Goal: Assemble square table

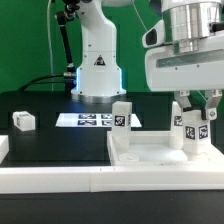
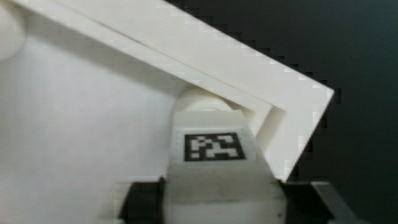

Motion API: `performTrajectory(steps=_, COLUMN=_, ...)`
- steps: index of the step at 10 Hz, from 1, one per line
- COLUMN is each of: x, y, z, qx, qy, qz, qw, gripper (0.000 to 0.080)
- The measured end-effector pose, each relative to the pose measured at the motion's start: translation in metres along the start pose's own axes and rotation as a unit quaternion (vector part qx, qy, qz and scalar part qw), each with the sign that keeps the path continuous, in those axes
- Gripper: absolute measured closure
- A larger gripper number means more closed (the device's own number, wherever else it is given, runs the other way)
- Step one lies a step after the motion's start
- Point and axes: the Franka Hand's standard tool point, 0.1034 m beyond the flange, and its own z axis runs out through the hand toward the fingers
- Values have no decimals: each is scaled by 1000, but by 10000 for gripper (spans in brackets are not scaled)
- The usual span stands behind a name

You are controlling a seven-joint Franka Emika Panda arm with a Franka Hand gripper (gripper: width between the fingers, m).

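The white square tabletop slab lies flat at the exterior view's right. One white tagged leg stands upright on its far left part. My gripper is shut on a second tagged leg, held upright at the slab's right end with its foot at the slab. In the wrist view this leg sits between my dark fingers, against the slab's corner. My gripper closes on both its sides. A third leg lies loose on the black table at the left.
The marker board lies in front of the robot base. The long white barrier rail runs along the front. A white part shows at the left edge.
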Motion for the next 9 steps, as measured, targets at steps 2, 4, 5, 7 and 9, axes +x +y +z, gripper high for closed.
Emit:
performTrajectory(steps=2, x=0, y=0, z=0, qx=3, qy=-3, qz=69, qw=998, gripper=509)
performTrajectory(steps=4, x=-2, y=-1, z=0, qx=2, qy=-4, qz=142, qw=990, gripper=509)
performTrajectory(steps=5, x=-5, y=-2, z=1, qx=3, qy=-4, qz=164, qw=986, gripper=509)
performTrajectory(steps=7, x=-6, y=-3, z=1, qx=3, qy=-4, qz=189, qw=982, gripper=509)
performTrajectory(steps=9, x=-6, y=-3, z=1, qx=2, qy=-3, qz=120, qw=993, gripper=294)
